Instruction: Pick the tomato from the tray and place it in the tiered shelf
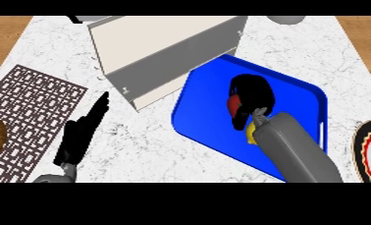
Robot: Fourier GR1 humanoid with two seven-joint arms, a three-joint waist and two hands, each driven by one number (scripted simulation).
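A blue tray (210,121) lies on the marble counter, right of centre. My right hand (250,91) is over the tray with its fingers curled round the red tomato (234,105), of which only a red patch shows under the palm. A yellow object (251,133) peeks out beside my right forearm on the tray. The beige tiered shelf (163,54) stands just left of and behind the tray. My left hand (81,133) rests open on the counter at the lower left, fingers straight and pointing up toward the shelf.
A brown patterned mat (33,113) lies at the left edge. A plate (363,148) with a dark rim shows at the right edge. A grey round object (286,19) sits at the back right, and another grey object (87,18) behind the shelf.
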